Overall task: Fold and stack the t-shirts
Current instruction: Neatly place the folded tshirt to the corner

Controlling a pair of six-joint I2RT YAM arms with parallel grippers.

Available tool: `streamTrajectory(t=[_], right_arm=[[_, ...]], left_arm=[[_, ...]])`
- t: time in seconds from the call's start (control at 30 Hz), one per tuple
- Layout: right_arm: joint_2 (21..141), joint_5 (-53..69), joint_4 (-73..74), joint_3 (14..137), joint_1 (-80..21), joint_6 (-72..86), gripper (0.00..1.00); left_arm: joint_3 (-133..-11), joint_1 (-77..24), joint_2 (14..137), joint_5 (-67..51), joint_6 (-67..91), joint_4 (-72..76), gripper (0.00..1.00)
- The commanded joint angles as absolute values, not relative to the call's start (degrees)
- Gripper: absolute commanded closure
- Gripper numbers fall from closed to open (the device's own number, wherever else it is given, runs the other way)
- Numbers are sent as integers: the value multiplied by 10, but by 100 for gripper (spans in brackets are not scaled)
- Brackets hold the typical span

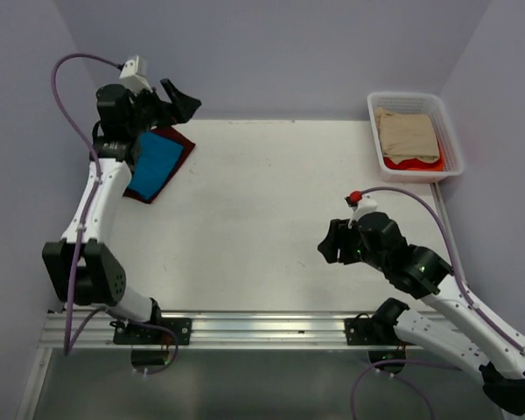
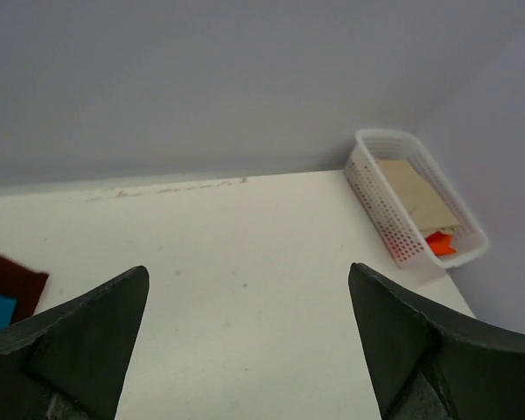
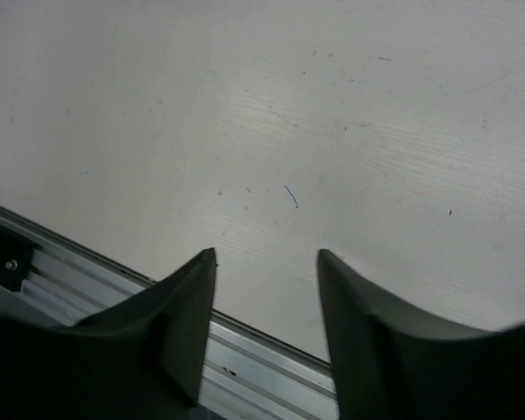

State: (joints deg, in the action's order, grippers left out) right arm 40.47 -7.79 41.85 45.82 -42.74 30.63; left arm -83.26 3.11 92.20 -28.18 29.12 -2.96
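A: Where are the t-shirts?

B: Both lie at the far left corner of the counter (image 1: 271,201). The teal t-shirt (image 1: 155,166) is folded into a flat rectangle and sits on top of the maroon t-shirt (image 1: 182,143), which shows only as a dark border along the teal one's far and right sides.

A: Is either arm touching them?

B: No. The left gripper (image 1: 182,101) hangs above the far left corner, just past the stack, with its jaws spread wide and nothing between them. In the left wrist view the left gripper (image 2: 245,302) frames bare counter, and a sliver of maroon and teal shows at the left edge of that view.

A: And the other arm?

B: The right gripper (image 1: 331,243) is over the near right part of the counter, well apart from the shirts. The right wrist view shows the right gripper (image 3: 267,262) with a moderate gap between its jaws, much narrower than the left one's, and empty. Below it are scuffed counter and the metal rail (image 3: 87,267) along the near edge.

A: Anything else on the counter?

B: A white basket (image 1: 451,140) stands in the far right corner. It holds a folded beige cloth (image 1: 407,133) over something red (image 1: 411,163).
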Motion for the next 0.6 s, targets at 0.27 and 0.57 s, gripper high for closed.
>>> streamTrajectory(t=[0.27, 0.57], right_arm=[[389, -104, 396, 500, -428, 272, 1], [407, -120, 390, 516, -427, 262, 1]], left_arm=[[-625, -181, 617, -205, 175, -154, 0], [-533, -238, 512, -203, 164, -192, 0]])
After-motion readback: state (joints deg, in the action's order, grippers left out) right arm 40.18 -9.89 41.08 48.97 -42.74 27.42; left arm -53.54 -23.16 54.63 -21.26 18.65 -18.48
